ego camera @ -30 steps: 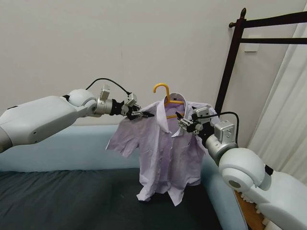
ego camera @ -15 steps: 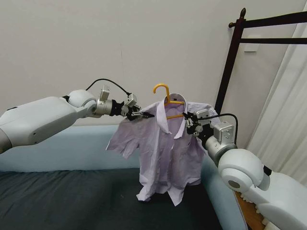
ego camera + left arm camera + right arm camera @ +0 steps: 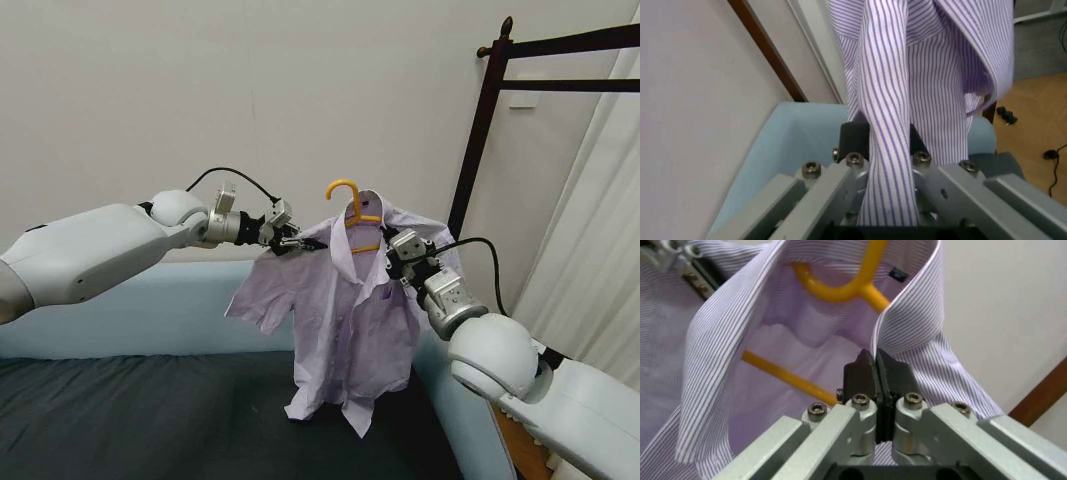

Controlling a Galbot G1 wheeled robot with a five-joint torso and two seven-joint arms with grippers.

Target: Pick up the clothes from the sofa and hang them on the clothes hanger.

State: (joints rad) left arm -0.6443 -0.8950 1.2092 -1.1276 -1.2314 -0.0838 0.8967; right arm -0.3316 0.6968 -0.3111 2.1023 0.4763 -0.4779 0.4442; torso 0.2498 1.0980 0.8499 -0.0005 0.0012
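Head view: shirt (image 3: 345,320) on yellow hanger (image 3: 345,190), held over the sofa (image 3: 120,410) by left gripper (image 3: 295,243). Left wrist: jaws clenched on a fold. Right wrist: jaws pinch only the front edge, which could slip.

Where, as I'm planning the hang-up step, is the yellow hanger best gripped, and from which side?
Probably the bare stem under the hook of the yellow hanger, coming from the robot's side through the open collar of the shirt. Fabric covers its arms, and the hook's curve should stay free for the rack. Left gripper clamps the shirt.
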